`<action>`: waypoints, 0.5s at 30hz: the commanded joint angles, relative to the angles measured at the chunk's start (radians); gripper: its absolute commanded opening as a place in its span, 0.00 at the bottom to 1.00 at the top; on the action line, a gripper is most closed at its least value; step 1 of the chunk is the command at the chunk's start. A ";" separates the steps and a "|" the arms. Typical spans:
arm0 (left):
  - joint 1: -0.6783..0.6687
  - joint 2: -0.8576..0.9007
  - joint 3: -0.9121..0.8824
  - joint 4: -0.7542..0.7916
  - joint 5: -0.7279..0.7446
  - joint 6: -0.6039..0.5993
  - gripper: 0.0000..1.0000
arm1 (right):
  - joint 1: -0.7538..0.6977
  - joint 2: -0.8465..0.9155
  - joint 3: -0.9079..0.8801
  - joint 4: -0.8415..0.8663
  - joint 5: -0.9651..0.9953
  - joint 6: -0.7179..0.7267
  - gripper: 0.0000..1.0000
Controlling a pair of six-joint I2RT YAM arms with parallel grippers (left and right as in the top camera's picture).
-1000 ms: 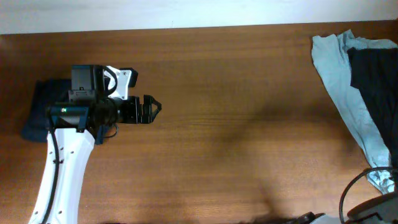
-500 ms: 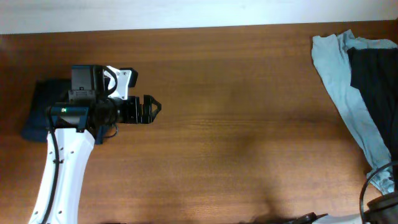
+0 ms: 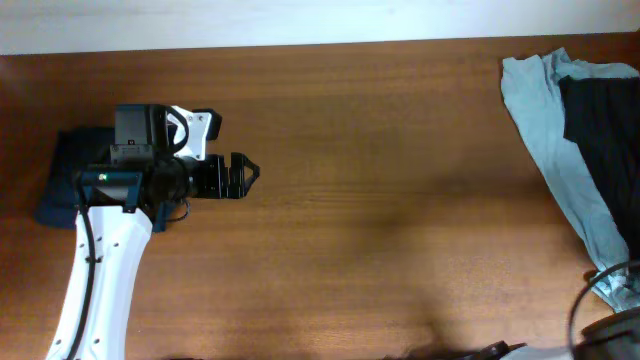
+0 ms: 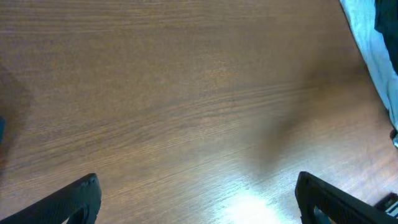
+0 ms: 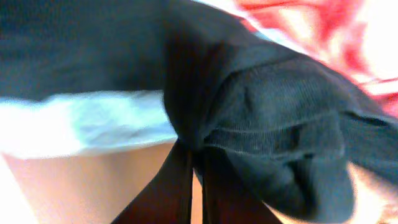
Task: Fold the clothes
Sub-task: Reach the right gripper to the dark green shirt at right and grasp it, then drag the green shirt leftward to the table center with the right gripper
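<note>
Two tools, one busy
Left tool (image 3: 250,172) is hanging wide open over the worktop (image 3: 380,200); right tool (image 5: 196,177) is pinching the black tee (image 3: 603,140), touching the pale blue garment (image 3: 545,130), far right.

Close up, the right gripper (image 5: 196,154) pinches a bunched fold of the black garment (image 5: 267,130), its 2 dark fingers (image 5: 166,194) meeting in a narrow V from the bottom edge of the frame. The ribbed black cloth bulges to the right of the grip. Behind it at left lies a band of the pale blue-grey garment (image 5: 87,124), above a blurred tan surface (image 5: 68,186). A red and white blur (image 5: 323,25) fills the upper right corner.
</note>
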 commanded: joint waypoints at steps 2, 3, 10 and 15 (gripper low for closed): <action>0.005 0.002 0.013 0.014 0.010 -0.002 0.99 | 0.178 -0.269 0.041 -0.002 -0.252 0.004 0.04; 0.005 0.002 0.013 0.014 0.010 -0.002 0.99 | 0.219 -0.307 0.041 -0.002 -0.255 0.004 0.04; 0.047 -0.021 0.158 -0.045 -0.255 0.008 0.99 | 0.758 -0.574 0.041 0.037 -0.255 0.005 0.04; 0.166 -0.064 0.401 -0.074 -0.285 0.002 0.99 | 1.235 -0.582 0.040 0.292 -0.312 0.042 0.04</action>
